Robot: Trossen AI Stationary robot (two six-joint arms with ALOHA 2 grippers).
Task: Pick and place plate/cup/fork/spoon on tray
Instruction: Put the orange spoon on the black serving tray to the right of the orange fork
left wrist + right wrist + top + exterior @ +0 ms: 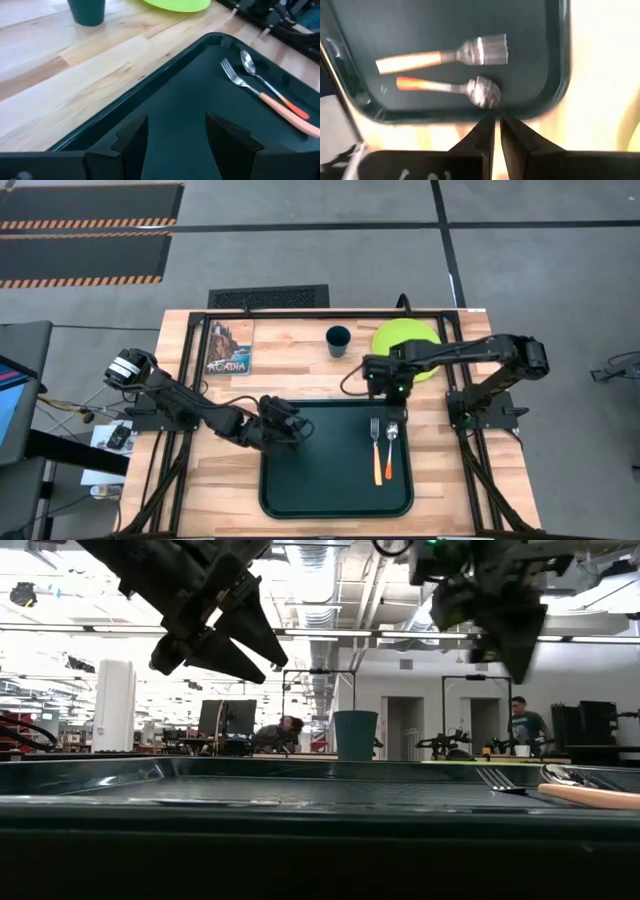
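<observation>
We see a big open robotics lab or workshop, wooden bench (300, 350) on a black frame, grey concrete floor with hazard-striped mats (85, 225), exposed ceiling ducts (320, 600), monitors (225, 720), people (525, 725) at distant workstations.

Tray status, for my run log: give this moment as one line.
tray: fork, spoon inside | plate, cup on table | left claw open over tray | right claw nearly shut, empty, above tray's far rim

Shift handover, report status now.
Left gripper open over tray. Right gripper near shut, empty. Fork, spoon on tray; plate, cup on table.
</observation>
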